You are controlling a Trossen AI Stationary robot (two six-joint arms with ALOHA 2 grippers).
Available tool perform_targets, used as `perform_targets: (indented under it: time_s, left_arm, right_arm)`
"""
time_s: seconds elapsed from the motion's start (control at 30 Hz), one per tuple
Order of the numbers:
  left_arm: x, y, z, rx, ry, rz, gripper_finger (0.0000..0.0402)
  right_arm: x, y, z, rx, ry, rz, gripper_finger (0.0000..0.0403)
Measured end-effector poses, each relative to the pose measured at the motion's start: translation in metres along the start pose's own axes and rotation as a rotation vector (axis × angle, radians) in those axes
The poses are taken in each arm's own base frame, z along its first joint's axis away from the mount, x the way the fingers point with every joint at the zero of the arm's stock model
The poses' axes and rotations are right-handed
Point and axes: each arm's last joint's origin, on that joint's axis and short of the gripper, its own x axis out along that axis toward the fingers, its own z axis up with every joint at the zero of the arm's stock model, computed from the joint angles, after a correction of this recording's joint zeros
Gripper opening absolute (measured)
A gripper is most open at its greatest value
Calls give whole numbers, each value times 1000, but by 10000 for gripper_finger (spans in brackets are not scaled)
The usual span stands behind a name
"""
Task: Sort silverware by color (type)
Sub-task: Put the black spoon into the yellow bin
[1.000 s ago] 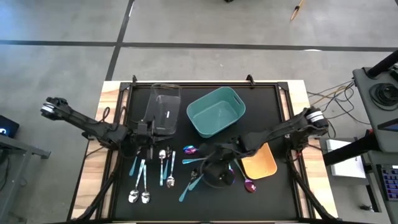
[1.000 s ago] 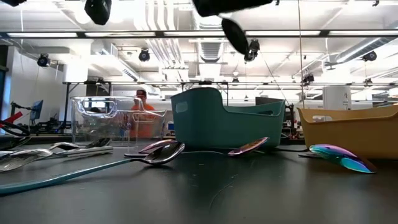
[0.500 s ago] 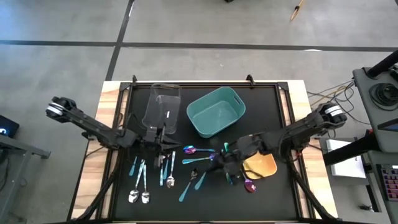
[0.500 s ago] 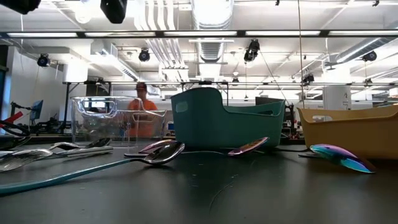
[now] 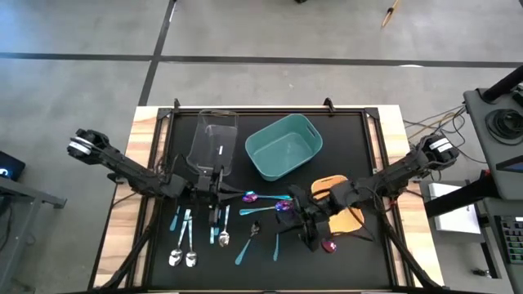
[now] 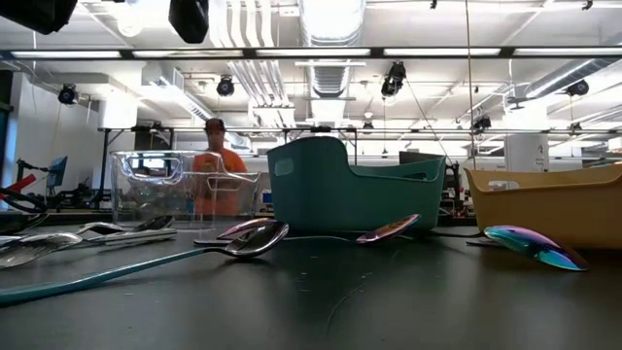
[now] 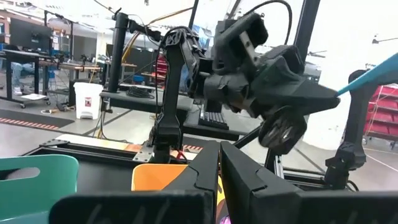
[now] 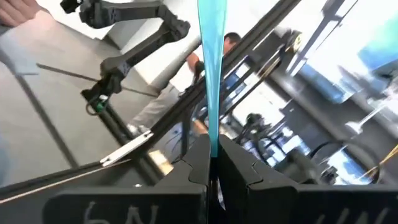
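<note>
My right gripper (image 5: 284,222) hangs over the middle of the black table, shut on a teal-handled utensil (image 5: 275,247). That utensil's handle (image 7: 368,76) also shows in the left wrist view, sticking out beside my right gripper. My left gripper (image 5: 222,194) is shut with nothing in it, above the spoons at centre left; in its own view its fingertips (image 7: 219,167) are together. Silver spoons (image 5: 184,249), teal-handled pieces (image 5: 245,250) and iridescent purple-blue spoons (image 5: 250,197) lie flat on the table. In the low view, spoons (image 6: 255,238) lie in front of the bins. My right gripper pinches the utensil's teal handle (image 8: 211,127) between its two fingers. The fingers point about level toward the table's front and lie in line with the handle. The utensil is lifted clear of the table, and its long teal end runs out past the fingertips; the fingers hide its other end.
A clear bin (image 5: 214,140) stands at the back left and a teal bin (image 5: 283,145) at the back centre. An orange bin (image 5: 341,216) lies partly under my right arm. A person in orange (image 6: 212,165) stands in the room beyond the table.
My right gripper has risen from the table's middle with the teal-handled utensil and drawn back toward the right edge. It has tipped from pointing down to about level and rolled. My left gripper has moved toward the table's middle and sunk a little.
</note>
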Motion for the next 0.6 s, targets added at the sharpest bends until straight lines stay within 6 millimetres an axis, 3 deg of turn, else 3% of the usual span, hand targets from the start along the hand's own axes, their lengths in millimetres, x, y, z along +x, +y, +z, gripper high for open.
perform_targets:
  time_s: [0.23, 0.6]
  left_arm:
    - [3, -2, -4, -3, -20, -28, 0]
    - [0, -4, 7, 24, -76, -94, 0]
  right_arm:
    - [6, 7, 13, -106, -148, -120, 9]
    - [15, 27, 0, -165, -243, -257, 9]
